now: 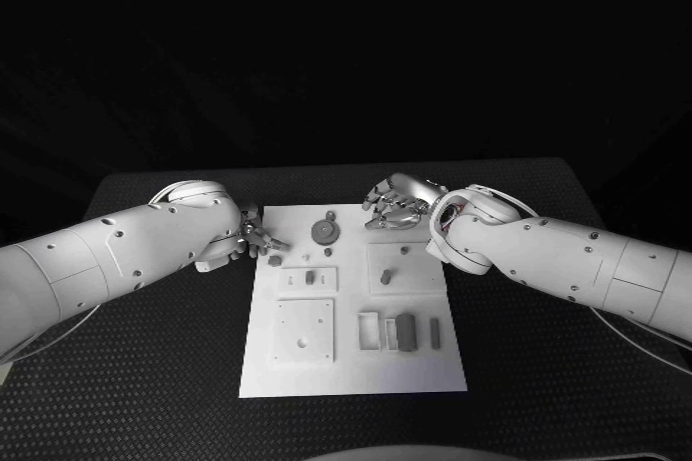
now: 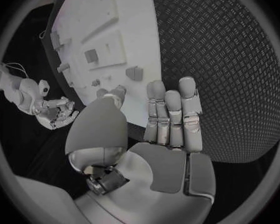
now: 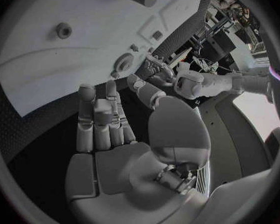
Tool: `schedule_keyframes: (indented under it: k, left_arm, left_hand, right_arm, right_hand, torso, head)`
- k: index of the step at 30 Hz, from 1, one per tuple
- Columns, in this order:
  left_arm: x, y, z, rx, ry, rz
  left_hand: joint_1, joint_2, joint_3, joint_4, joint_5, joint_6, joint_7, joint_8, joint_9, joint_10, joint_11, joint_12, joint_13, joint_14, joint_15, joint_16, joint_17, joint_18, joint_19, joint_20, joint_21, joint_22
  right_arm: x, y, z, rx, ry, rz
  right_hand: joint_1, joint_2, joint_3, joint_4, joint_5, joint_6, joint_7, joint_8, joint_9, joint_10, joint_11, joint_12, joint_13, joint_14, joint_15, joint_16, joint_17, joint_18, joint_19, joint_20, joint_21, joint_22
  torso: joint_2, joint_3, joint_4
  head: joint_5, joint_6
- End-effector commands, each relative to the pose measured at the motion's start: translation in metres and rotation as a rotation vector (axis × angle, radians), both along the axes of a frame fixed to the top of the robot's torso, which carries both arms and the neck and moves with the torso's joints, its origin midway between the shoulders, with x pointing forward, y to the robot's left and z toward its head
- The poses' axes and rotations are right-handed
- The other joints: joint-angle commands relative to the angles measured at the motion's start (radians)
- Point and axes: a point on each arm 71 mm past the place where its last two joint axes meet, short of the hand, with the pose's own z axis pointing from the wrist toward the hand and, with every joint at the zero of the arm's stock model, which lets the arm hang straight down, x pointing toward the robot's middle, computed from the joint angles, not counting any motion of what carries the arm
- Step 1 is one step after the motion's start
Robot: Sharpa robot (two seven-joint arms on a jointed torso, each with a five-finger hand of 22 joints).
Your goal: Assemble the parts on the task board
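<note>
Hands are both up at the far end of the task board (image 1: 353, 376), one on each side. Left hand (image 1: 253, 237) sits at the board's left edge, with a small grey part (image 1: 276, 262) lying on the white plate just beside its fingertips. In the left wrist view its fingers (image 2: 171, 117) are laid out straight side by side and the palm has nothing in it — so it's open, not holding anything. Right hand (image 1: 397, 203) hovers over the far right corner of the board, near the round gear-like part (image 1: 327, 228) that lies just to its left. From the right wrist view its fingers (image 3: 99, 117) are stretched out too, palm bare — nothing gripped. The rest of the grey parts, like the dark block (image 1: 405, 331), lie nearer the robot, well apart from both hands.
</note>
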Motion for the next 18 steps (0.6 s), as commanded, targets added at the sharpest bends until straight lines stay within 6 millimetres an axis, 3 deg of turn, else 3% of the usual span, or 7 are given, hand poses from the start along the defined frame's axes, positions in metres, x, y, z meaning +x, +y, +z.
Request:
schedule_keyframes:
  k: [1, 6, 9, 18]
  left_arm:
    - [-0.0063, 0.0000, -0.0055, 0.077, 0.058, -0.022]
    - [-0.0092, -0.0005, -0.0067, 0.096, 0.080, -0.036]
    - [-0.0103, -0.0026, -0.0069, 0.091, 0.083, -0.043]
    - [-0.0106, -0.0088, -0.0060, 0.067, 0.065, -0.047]
  left_hand:
    - [-0.007, 0.000, -0.001, -0.002, -0.003, -0.027, 0.020, 0.007, 0.001, -0.006, 0.000, 0.004, 0.001, -0.004, -0.001, 0.006, -0.001, 0.042, 0.000, 0.001, -0.006, 0.019]
    - [-0.006, 0.001, -0.001, -0.002, -0.003, -0.027, 0.020, 0.007, 0.002, -0.006, 0.000, 0.004, 0.001, -0.004, -0.001, 0.006, -0.001, 0.042, 0.000, 0.001, -0.006, 0.019]
    - [0.023, 0.031, -0.023, -0.003, -0.003, -0.026, 0.019, 0.010, 0.005, -0.005, -0.001, 0.009, 0.004, -0.005, -0.002, 0.012, 0.001, 0.042, -0.001, 0.001, 0.001, 0.022]
    - [0.042, 0.054, -0.055, -0.003, -0.003, -0.025, 0.018, 0.011, 0.007, -0.005, -0.003, 0.011, 0.004, -0.004, -0.003, 0.015, 0.000, 0.042, -0.002, 0.000, 0.006, 0.022]
  right_arm:
    - [-0.0007, 0.0007, -0.0013, -0.006, 0.008, 0.010]
    - [-0.0009, 0.0010, -0.0016, -0.006, 0.009, 0.011]
    - [-0.0010, 0.0010, -0.0018, -0.006, 0.010, 0.011]
    - [-0.0011, 0.0016, -0.0019, -0.005, 0.009, 0.012]
  right_hand:
    - [-0.006, -0.001, 0.000, 0.008, 0.001, 0.000, 0.009, 0.002, -0.001, 0.002, 0.007, 0.006, 0.001, -0.007, -0.003, -0.004, -0.001, 0.060, 0.001, -0.009, -0.005, 0.019]
    - [-0.006, -0.001, 0.000, 0.008, 0.001, 0.000, 0.009, 0.002, -0.001, 0.002, 0.007, 0.006, 0.001, -0.007, -0.003, -0.004, -0.001, 0.060, 0.001, -0.009, -0.005, 0.019]
    - [-0.006, -0.001, 0.000, 0.008, 0.001, 0.000, 0.009, 0.002, -0.002, 0.002, 0.007, 0.006, 0.001, -0.007, -0.003, -0.004, -0.001, 0.060, 0.001, -0.009, -0.005, 0.019]
    - [-0.007, -0.001, 0.000, 0.008, 0.001, 0.000, 0.009, 0.002, -0.002, 0.001, 0.007, 0.006, 0.001, -0.007, -0.003, -0.004, -0.001, 0.060, 0.001, -0.009, -0.005, 0.019]
  torso:
    - [-0.001, 0.0002, 0.0001]
    - [0.000, -0.0003, 0.0002]
    - [0.000, -0.0009, 0.0006]
    - [0.001, -0.0016, -0.0002]
  head:
    - [0.001, -0.001]
    - [0.002, -0.001]
    - [0.001, -0.002]
    - [0.002, -0.001]
